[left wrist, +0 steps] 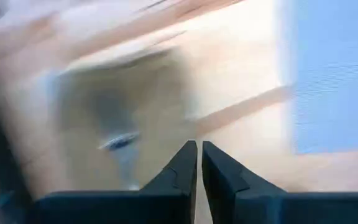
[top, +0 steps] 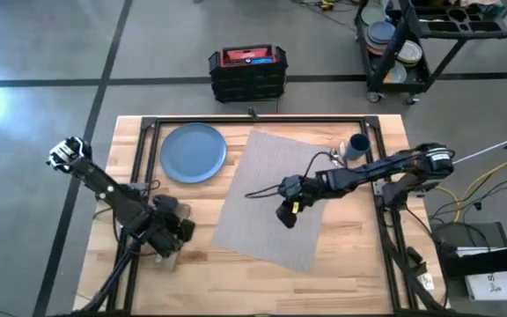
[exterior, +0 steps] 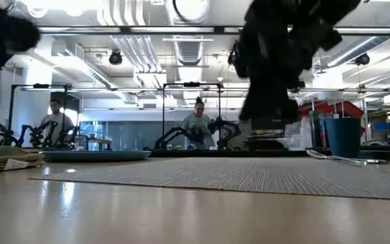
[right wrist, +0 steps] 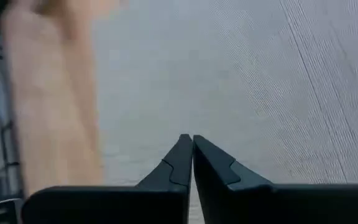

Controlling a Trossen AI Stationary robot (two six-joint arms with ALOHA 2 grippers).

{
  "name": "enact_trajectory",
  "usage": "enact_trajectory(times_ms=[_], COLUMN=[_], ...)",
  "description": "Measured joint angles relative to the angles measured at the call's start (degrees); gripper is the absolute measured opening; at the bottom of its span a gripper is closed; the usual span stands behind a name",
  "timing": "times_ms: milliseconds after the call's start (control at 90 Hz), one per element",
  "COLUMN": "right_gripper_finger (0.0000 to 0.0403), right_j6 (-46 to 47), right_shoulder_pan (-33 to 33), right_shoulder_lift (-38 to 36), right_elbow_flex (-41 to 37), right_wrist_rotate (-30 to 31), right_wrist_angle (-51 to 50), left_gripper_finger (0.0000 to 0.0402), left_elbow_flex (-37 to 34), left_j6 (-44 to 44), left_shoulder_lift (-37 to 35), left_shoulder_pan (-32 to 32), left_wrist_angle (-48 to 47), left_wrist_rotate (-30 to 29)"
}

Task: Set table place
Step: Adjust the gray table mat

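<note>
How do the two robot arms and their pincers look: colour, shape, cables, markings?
Both arms are dark, jointed and slim. The left arm ends at a pale grey joint; the right arm carries a thin black cable and a small yellow mark near its pincer. Each pincer, like the left pincer, has two dark, wedge-shaped fingers tapering to points.

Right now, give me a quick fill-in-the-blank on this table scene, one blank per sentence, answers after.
1. The right claw hangs over the grey ____.
2. The blue plate lies on bare wood, to the ____ of the placemat in the high view.
3. The left claw, near the table's front-left, has its fingers ____.
4. The cup by the mat's far right corner is ____ in colour.

Answers: placemat; left; shut; blue
</note>
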Motion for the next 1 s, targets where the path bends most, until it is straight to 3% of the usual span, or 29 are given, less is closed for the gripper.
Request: enact_trajectory(times_ms=[178,333,456,667,867,1000], right_gripper_finger=[0.0,0.0,0.0,0.0,0.0,0.0], right_j6=[-6.0,-11.7,-16.3,-19.6,-16.8,-15.1], right_shoulder_pan=[0.0,0.0,-0.1,-2.7,-8.7,-12.9], right_shoulder_lift=[-5.0,-6.5,-6.5,-6.3,-6.1,-5.7], right_elbow_flex=[7.6,17.0,23.6,28.5,27.5,25.4], right_wrist_rotate=[1.1,7.0,13.0,19.3,19.5,19.5], right_wrist_angle=[-10.6,-24.9,-34.6,-42.6,-45.5,-45.2], left_gripper_finger=[0.0002,0.0,0.0,0.0,0.0,0.0], left_elbow_flex=[5.6,8.7,9.6,9.6,9.6,9.6], left_j6=[11.3,21.3,34.7,61.2,81.7,91.1], left_shoulder_lift=[0.2,0.5,0.5,1.2,3.2,4.9], left_shoulder_pan=[3.7,10.6,18.4,34.3,47.6,54.2], left_wrist_angle=[1.8,3.4,9.3,24.7,32.3,34.2], left_wrist_rotate=[-7.5,-11.4,-11.6,-4.1,5.6,8.8])
